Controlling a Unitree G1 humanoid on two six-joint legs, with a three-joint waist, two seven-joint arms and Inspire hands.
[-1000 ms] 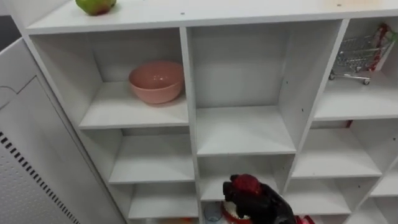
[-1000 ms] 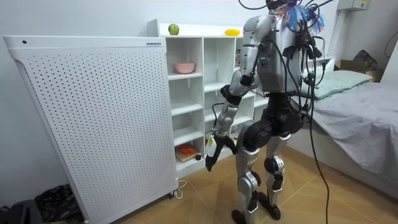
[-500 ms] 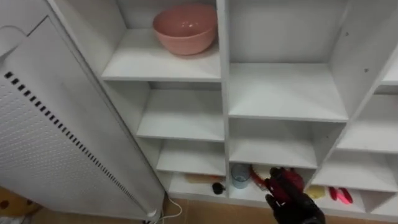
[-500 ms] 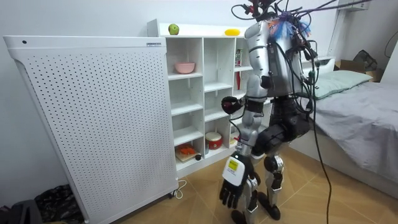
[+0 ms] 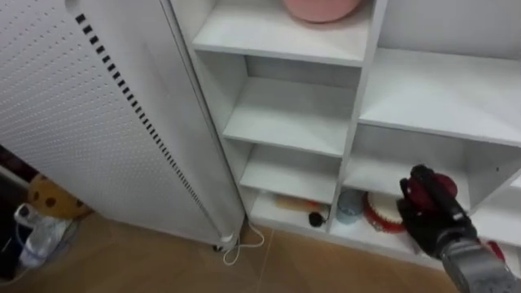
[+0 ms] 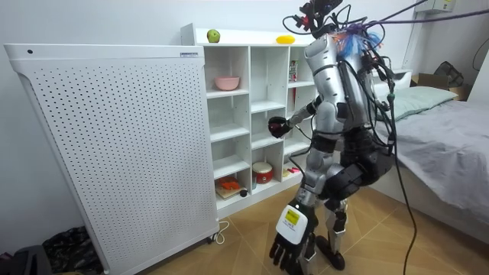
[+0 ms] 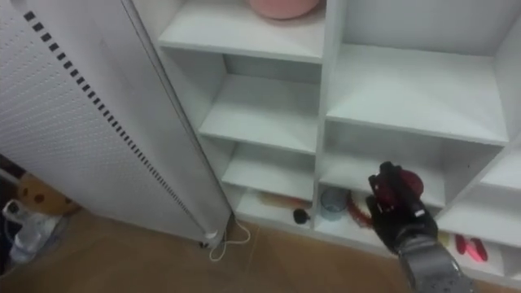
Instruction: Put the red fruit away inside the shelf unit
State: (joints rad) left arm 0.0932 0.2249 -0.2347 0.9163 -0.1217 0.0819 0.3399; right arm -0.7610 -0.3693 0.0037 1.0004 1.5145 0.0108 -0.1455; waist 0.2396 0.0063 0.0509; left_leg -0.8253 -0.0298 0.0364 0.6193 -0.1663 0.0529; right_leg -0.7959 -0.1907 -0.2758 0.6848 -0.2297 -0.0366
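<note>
My right hand [image 5: 438, 226] is shut on a dark red fruit [image 5: 433, 188] and holds it in front of the white closet [image 5: 350, 134], level with the lower middle compartments. In the room view the same hand [image 6: 276, 125] is raised at mid-shelf height. My left hand [image 6: 292, 238] hangs open low beside my legs. A pink bowl [image 5: 321, 8] sits in the upper left compartment. On top of the closet lie a green apple [image 6: 213, 36] and a yellow fruit [image 6: 285, 39].
The bottom compartments hold an orange item [image 5: 295, 203], a small black ball [image 5: 313, 218], a pale cup [image 5: 350, 205] and a red-and-white round container [image 5: 376, 214]. A tall perforated white panel [image 5: 81, 98] stands to the closet's left. A bed [image 6: 443, 126] is behind me.
The eye view has tipped down and to the left, so the floor now shows. My right hand keeps the red fruit, a little nearer the closet. My left hand has swung down and outward.
</note>
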